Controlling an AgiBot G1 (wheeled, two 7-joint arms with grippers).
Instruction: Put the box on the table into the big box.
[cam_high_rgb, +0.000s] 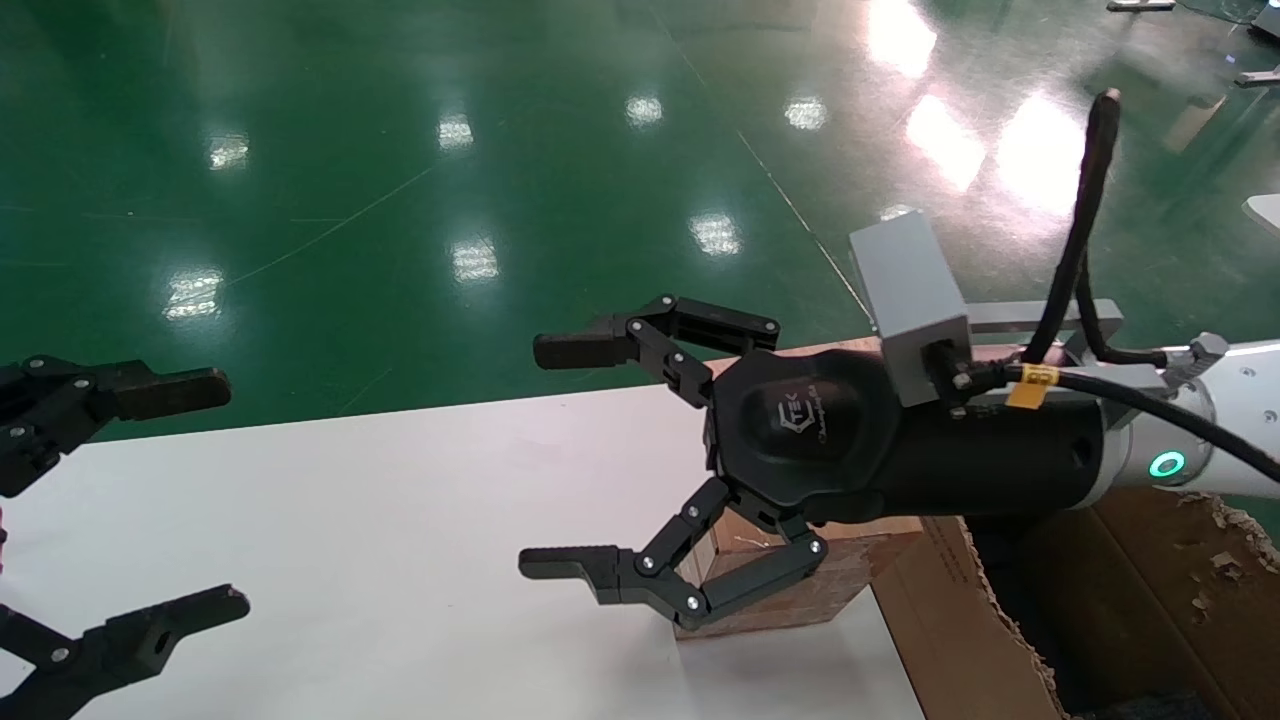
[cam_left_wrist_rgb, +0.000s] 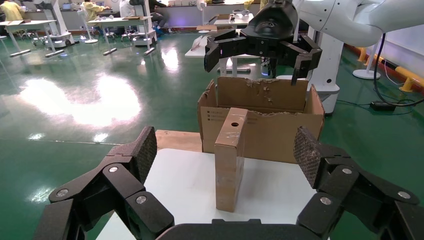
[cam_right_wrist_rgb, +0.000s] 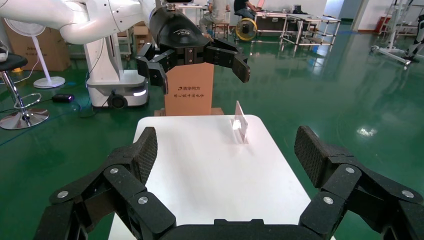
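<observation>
The small brown box (cam_left_wrist_rgb: 230, 160) stands upright on the white table (cam_left_wrist_rgb: 180, 180), round hole near its top. In the head view the box (cam_high_rgb: 770, 585) shows partly under my right gripper. The big box (cam_left_wrist_rgb: 260, 125), with torn edges, stands just behind it off the table's end, and shows in the head view (cam_high_rgb: 960, 620). My right gripper (cam_high_rgb: 555, 456) is open and empty, hovering above the small box, fingers pointing toward the left arm. My left gripper (cam_high_rgb: 210, 495) is open and empty over the table's other end, facing the box from a distance.
A brown plywood board (cam_left_wrist_rgb: 175, 140) lies beside the big box. A small clear stand (cam_right_wrist_rgb: 240, 122) sits on the table toward the left arm's end. An orange-brown carton (cam_right_wrist_rgb: 189, 95) stands beyond that end. Green floor surrounds the table.
</observation>
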